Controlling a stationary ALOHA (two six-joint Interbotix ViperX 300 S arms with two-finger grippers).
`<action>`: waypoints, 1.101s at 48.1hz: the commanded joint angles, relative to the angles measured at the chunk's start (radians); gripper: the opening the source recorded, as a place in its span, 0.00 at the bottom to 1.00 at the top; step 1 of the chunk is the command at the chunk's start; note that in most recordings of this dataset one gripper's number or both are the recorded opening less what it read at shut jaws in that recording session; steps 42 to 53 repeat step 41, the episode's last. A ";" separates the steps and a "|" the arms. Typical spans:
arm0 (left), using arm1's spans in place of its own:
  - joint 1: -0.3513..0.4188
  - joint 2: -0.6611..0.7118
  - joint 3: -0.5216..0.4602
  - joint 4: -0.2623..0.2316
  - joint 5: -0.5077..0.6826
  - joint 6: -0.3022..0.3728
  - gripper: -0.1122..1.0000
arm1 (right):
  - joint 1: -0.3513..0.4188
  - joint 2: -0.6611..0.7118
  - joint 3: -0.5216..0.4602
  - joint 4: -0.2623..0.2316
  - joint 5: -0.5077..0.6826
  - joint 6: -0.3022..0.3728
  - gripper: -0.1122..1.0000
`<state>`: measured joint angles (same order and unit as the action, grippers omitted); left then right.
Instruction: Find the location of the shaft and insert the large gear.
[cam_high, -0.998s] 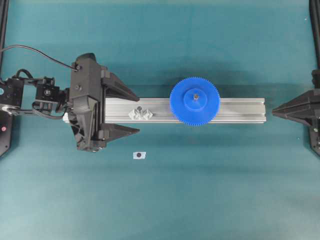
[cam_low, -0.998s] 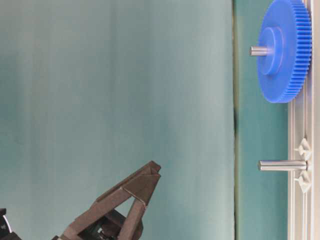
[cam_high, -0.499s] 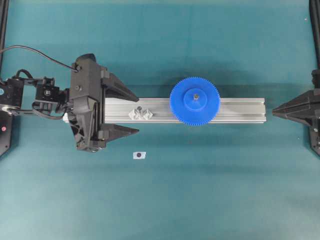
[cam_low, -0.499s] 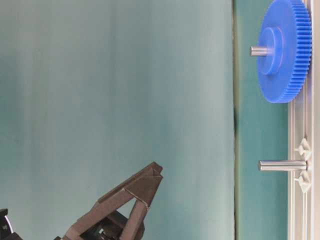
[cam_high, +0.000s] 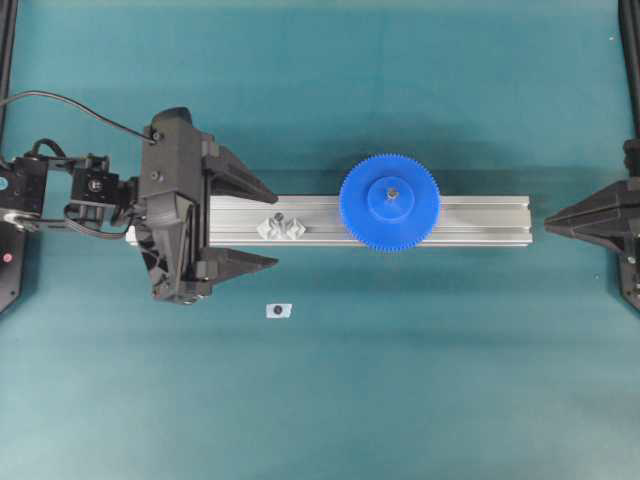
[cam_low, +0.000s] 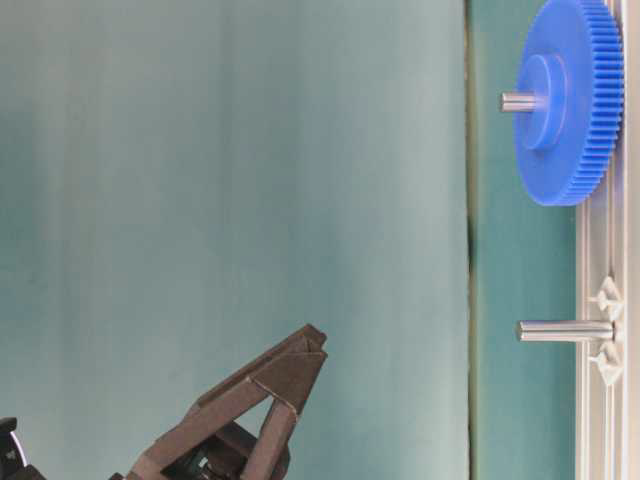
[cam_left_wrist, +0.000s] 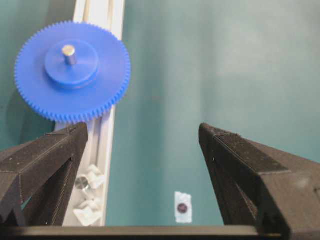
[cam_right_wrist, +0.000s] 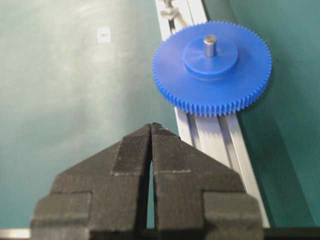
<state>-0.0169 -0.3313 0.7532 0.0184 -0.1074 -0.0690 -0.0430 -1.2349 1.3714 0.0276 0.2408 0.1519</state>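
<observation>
The large gear (cam_high: 389, 202) sits flat on the aluminium rail (cam_high: 480, 221), a little right of the rail's middle in the overhead view, its toothed rim overhanging the rail on both long sides. A grey metal pin (cam_right_wrist: 209, 45) rises through the centre hole of its raised hub, and the table-level view shows that pin's tip standing clear above the hub.

Further along the rail toward the left arm stands the shaft (cam_low: 563, 330), a bare upright pin between two clear plastic clips (cam_high: 281, 227), with nothing threaded on it. The gear and this shaft are near each other on the same rail but apart, not touching.

The left gripper (cam_high: 275, 225) hangs over the rail's left end with its fingers spread wide, one on each side of the rail. The shaft lies just about between the fingertips in the overhead view; the table-level view shows the gripper well above the rail. The gear lies beyond the fingertips, ahead of the gripper, and nothing is held.

The right gripper (cam_high: 548, 224) sits off the rail's right end, in line with it, fingers pressed together and empty. The gear lies ahead of it and well apart.

On the green tabletop (cam_high: 400, 400), beside the rail near the left gripper, lies a small white tag (cam_high: 278, 311) with a dark dot.
</observation>
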 joint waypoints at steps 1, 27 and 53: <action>-0.005 -0.011 -0.008 0.002 -0.008 0.000 0.91 | 0.000 0.009 -0.006 -0.002 -0.011 0.008 0.12; -0.005 -0.011 -0.005 0.002 -0.008 -0.002 0.91 | 0.000 0.008 -0.005 -0.002 -0.020 0.008 0.12; -0.003 -0.009 -0.005 0.002 -0.006 0.000 0.90 | -0.002 0.008 -0.003 0.000 -0.020 0.008 0.12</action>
